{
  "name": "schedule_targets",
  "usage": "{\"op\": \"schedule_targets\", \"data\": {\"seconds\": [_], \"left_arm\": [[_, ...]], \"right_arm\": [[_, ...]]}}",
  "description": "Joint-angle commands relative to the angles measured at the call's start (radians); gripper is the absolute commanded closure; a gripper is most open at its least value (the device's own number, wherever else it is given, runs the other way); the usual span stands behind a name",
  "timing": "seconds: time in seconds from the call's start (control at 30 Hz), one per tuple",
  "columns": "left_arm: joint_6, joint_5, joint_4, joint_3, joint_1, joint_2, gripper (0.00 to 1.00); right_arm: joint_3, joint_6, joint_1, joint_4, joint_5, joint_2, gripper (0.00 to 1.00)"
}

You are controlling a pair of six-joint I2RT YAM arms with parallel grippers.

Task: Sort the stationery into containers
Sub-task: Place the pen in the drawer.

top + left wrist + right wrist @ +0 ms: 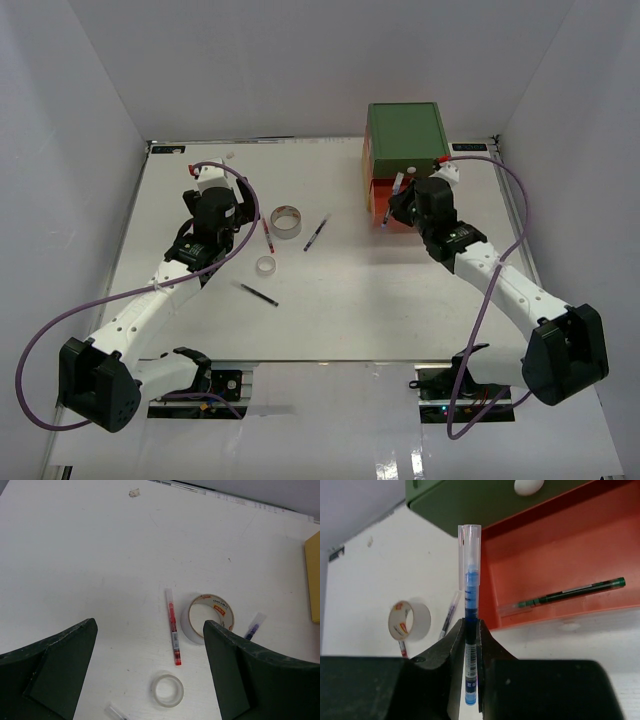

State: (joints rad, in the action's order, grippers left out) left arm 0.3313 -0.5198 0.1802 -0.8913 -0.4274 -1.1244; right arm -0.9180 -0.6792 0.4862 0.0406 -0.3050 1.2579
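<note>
— The blue pen (470,580)?
— My right gripper (471,645) clamps it, before the open orange drawer (560,555) holding 1 green pen (570,592).
— Left?
— My left gripper (150,630) hangs, jaws apart, near the red pen (173,627).

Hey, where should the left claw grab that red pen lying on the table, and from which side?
Mid-barrel of the red pen, straight down from above. It lies flat and thin, running lengthwise between the fingers of the open left claw, so they should close squarely across its width.
</note>
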Motion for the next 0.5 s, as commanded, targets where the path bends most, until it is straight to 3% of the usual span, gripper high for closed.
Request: {"op": "schedule_targets", "data": {"seconds": [0.0,0.37,0.47], "left_arm": [[0.008,-0.005,0.005,-0.014,0.006,0.031,0.02],[0.005,-0.008,0.004,-0.014,0.007,0.044,0.02],[0.003,-0.009,0.004,-0.012,0.007,0.048,0.02]], "right_arm": [[0.013,-0.137,-0.041,-0.125,-0.058,-0.015,0.92],[0.042,-0.365,-0.144,-0.205,-0.128,0.041,0.91],[0.024,-0.384,-0.159,-0.205,-0.128,0.069,0.86]]}}
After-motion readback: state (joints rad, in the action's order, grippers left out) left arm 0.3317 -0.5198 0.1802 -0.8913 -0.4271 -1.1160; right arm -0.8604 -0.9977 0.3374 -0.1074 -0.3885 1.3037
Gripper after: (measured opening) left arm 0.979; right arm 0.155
